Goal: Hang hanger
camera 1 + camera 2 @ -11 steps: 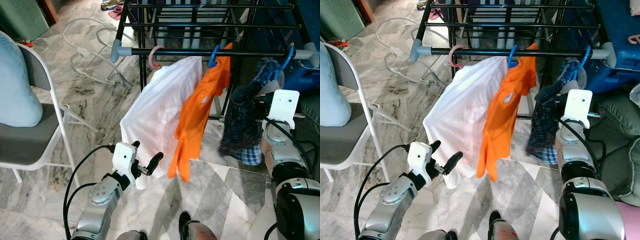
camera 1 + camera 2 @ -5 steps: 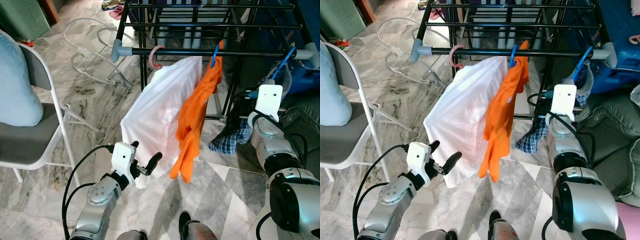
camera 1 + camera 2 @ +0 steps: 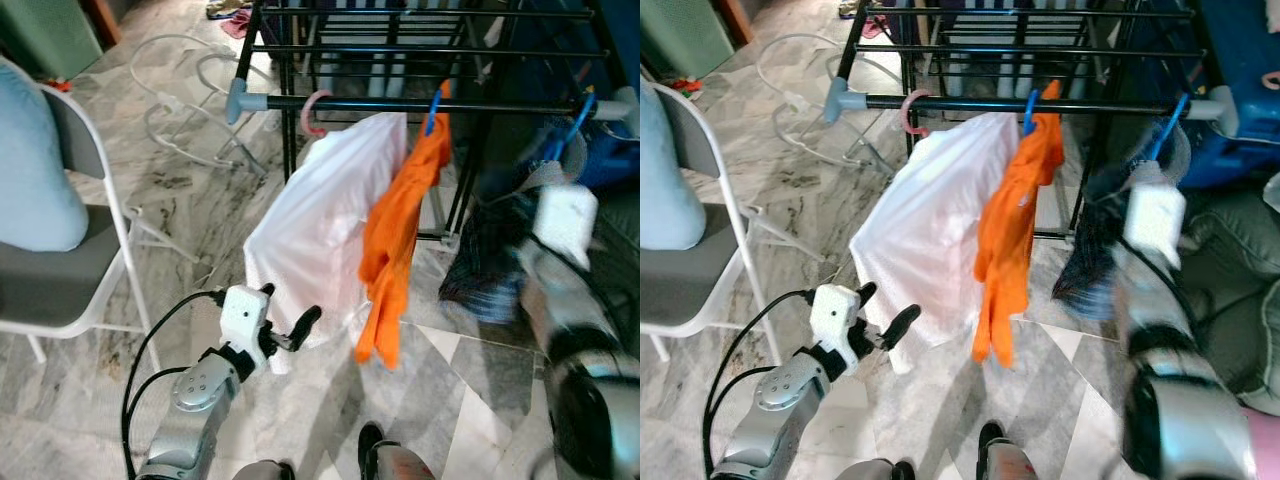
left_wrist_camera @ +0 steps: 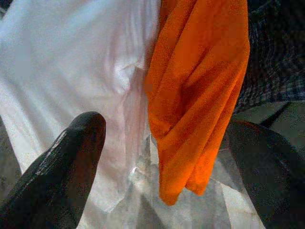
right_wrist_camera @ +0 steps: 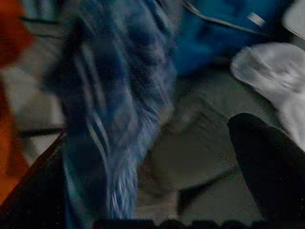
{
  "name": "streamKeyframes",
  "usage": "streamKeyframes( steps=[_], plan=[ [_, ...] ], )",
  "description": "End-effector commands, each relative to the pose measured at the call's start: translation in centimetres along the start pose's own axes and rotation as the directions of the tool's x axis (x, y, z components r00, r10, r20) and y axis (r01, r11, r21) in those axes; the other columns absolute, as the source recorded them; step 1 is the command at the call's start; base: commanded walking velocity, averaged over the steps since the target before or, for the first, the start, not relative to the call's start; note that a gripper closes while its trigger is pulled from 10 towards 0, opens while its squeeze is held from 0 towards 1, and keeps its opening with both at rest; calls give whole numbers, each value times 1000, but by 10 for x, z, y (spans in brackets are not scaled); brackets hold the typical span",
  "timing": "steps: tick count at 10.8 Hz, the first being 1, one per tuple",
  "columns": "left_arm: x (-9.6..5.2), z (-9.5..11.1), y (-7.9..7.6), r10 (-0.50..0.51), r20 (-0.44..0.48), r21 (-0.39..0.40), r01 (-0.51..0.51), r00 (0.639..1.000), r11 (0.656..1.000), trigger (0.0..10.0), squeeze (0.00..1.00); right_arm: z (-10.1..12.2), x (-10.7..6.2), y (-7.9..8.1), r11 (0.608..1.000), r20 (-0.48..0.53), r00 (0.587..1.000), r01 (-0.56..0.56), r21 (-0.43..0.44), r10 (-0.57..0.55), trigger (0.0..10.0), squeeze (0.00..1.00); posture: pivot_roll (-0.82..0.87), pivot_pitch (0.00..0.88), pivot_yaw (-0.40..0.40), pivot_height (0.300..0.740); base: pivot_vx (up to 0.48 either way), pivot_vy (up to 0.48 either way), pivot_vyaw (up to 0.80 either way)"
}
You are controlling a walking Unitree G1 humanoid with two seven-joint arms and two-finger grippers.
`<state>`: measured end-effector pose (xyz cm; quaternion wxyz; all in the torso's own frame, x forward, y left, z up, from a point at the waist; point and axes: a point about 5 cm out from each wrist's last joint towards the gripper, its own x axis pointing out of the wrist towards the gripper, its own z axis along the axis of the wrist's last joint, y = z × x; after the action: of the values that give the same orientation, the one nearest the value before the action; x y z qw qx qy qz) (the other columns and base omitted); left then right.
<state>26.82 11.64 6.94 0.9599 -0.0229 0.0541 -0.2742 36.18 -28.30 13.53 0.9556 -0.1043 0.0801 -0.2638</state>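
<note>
garments hang along the black metal drying rack's front rail (image 3: 400, 104): a white shirt (image 3: 320, 220) on a pink hanger (image 3: 312, 112), an orange shirt (image 3: 400, 230) on a blue hanger (image 3: 432, 108), and a dark plaid garment (image 3: 495, 255) on another blue hanger (image 3: 580, 112) at the rail's right end. left hand (image 3: 290, 335) is low before the white shirt, fingers spread. right hand (image 5: 157, 157) is blurred beside the plaid garment, fingers apart.

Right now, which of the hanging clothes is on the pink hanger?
The white shirt. Its pink hook loops the rail; the orange shirt and checked garment hang from blue ones.
</note>
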Motion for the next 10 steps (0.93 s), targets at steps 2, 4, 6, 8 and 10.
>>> streamKeyframes(
  steps=[2,4,6,8,10],
  plan=[
    [0,-4,0,-11,-28,7,11,1000,1000,10000,0,8,2,-20,998,63,996,69,4,-69,10000,0,-9,225,84,740,0,0,0],
    [5,-2,-2,-41,-26,11,42,999,999,10000,0,8,-1,-18,1000,106,994,6,6,-6,10000,0,-25,223,96,740,0,0,0],
    [6,-3,-3,-47,-30,10,47,998,999,10000,0,12,2,-7,990,81,987,-142,-12,142,10000,0,-24,216,99,740,0,0,0],
    [6,-4,-1,-37,-33,14,38,999,999,10000,0,20,8,-17,983,59,982,-177,-46,180,0,0,-13,215,94,740,0,0,0],
    [1,-7,2,-14,-42,14,15,999,1000,10000,0,28,14,-26,963,35,968,-242,-121,248,39,0,2,215,83,740,0,0,0]
  ],
)
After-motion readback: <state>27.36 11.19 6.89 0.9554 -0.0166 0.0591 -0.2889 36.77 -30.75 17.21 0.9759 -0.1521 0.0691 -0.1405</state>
